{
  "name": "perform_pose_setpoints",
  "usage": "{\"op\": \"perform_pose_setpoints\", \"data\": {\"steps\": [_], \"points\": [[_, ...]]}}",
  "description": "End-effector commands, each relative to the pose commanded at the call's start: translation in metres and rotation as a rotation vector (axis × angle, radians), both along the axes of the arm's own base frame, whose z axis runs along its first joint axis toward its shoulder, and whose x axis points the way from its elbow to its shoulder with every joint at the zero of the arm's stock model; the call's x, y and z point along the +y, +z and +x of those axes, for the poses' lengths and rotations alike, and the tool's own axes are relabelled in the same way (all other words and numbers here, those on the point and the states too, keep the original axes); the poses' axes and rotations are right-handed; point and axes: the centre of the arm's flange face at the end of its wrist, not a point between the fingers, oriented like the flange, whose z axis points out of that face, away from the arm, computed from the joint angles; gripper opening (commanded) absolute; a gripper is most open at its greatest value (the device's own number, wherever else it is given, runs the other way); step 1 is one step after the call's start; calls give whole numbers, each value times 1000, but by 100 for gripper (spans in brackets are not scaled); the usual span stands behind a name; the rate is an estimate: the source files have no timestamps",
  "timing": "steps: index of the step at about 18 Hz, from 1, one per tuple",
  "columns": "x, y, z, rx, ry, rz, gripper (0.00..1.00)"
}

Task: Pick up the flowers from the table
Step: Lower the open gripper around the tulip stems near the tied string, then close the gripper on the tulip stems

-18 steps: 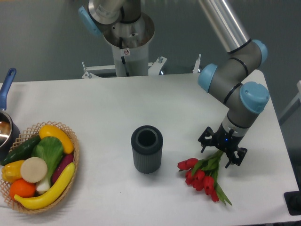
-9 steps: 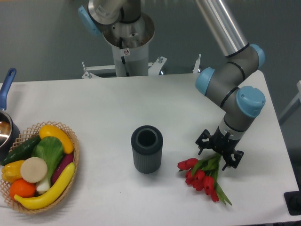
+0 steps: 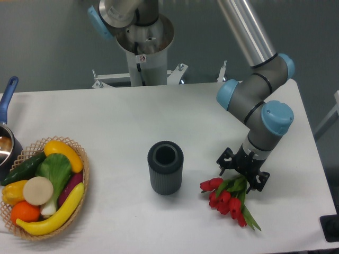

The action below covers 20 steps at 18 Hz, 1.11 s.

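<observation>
The flowers [image 3: 226, 200], red tulips with green leaves, lie on the white table [image 3: 159, 114] at the front right, heads pointing left and toward the front. My gripper [image 3: 242, 173] points down right over their stem end. Its black body hides the stem ends, but the fingers are open, not closed on the stems. The bunch rests on the tabletop.
A dark grey ribbed vase [image 3: 165, 168] stands upright to the left of the flowers. A wicker basket [image 3: 85, 165] of toy fruit and vegetables sits at the front left, with a blue-handled pot [image 3: 6, 138] behind it. The table's right edge is close.
The gripper has shifted a little to the left over the stems. The flowers have stayed where they were on the table.
</observation>
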Motion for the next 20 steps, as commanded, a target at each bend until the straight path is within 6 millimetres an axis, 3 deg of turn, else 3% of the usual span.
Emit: {"op": "perform_pose_setpoints", "data": {"steps": [5,10,12,20], "points": [[-1,0,2,-1,0,-2,71],[-2,5,1,6,2,2,55],[-4,10,-1,13,6,6,43],[-14,21,-8,27,23,13,34]]}}
